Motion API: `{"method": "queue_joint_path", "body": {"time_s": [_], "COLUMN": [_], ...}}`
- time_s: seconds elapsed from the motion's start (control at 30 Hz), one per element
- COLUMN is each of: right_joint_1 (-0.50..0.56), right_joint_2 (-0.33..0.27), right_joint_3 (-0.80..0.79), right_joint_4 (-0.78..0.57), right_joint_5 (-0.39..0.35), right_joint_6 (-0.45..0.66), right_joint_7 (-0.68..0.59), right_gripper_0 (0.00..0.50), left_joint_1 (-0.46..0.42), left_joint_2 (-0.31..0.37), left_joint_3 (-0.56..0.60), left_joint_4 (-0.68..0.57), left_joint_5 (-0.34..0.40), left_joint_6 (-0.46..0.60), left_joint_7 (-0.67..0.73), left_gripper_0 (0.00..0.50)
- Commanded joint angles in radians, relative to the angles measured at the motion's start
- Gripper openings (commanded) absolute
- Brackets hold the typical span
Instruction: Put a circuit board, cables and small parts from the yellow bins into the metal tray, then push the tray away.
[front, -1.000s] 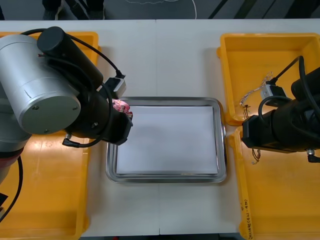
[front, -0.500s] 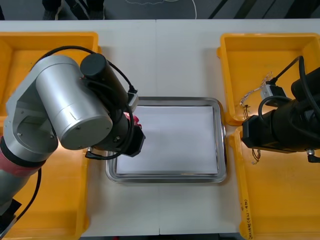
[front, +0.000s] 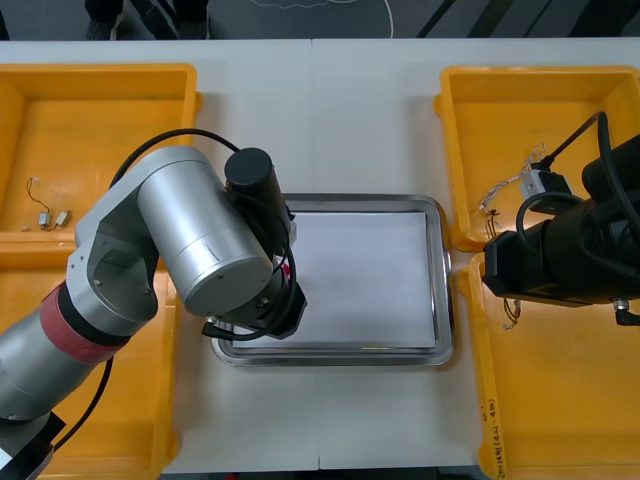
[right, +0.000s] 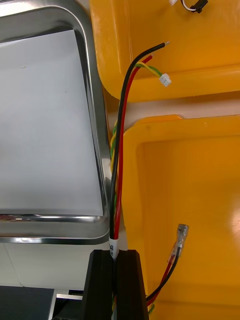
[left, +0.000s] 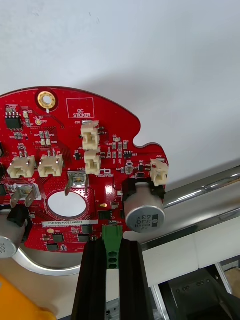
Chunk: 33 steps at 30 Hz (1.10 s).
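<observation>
The metal tray (front: 330, 357), white inside, is found at the centre of the front view on the light table (front: 320, 110), with yellow bins (front: 110, 130) at the left and right edges of the frame. The left arm is extended from the lower left of that frame, and its wrist is positioned over the tray's left rim. In the left wrist view the left gripper (left: 113, 249) is seen clamped on the green connector (left: 112, 232) at the edge of the round red circuit board (left: 65, 150), the fingers being held apart by the connector's width. The board is held at the tray: the greater part is seen above the white inside, while the edge next to the fingers is seen over the shiny rim. Whether the board touches the tray cannot be told. The right arm is stationed at the right centre of the front view, above the junction of the two right-hand bins. In the right wrist view the right gripper (right: 114, 255) is seen closed on a bundle of cables (right: 121, 150), black, red and yellow. The bundle runs from the fingers alongside the tray's rim and ends over the wall of the farther bin, a small white plug (right: 164, 79) being fitted to the yellow strand. Small metal parts (front: 50, 218) are noted in the upper-left bin.
</observation>
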Motion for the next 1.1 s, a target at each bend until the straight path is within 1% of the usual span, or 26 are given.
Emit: {"method": "queue_joint_path", "body": {"time_s": [0.03,0.53,1.1], "right_joint_1": [-0.014,-0.012,-0.011], "right_joint_2": [-0.007,-0.007,-0.007], "right_joint_3": [0.006,0.006,0.006], "right_joint_4": [-0.010,-0.010,-0.010], "right_joint_5": [-0.009,-0.006,-0.006], "right_joint_6": [0.004,0.004,0.004], "right_joint_7": [-0.006,-0.007,-0.006], "right_gripper_0": [0.000,0.000,0.000], "left_joint_1": [-0.034,-0.032,-0.031], "left_joint_2": [-0.043,-0.081,-0.107], "left_joint_3": [-0.044,-0.103,-0.103], "left_joint_4": [0.011,0.086,0.145], "left_joint_5": [-0.023,-0.090,-0.104], "left_joint_6": [0.006,0.006,0.006], "left_joint_7": [0.071,0.044,0.001], "left_gripper_0": [0.000,0.000,0.000]}}
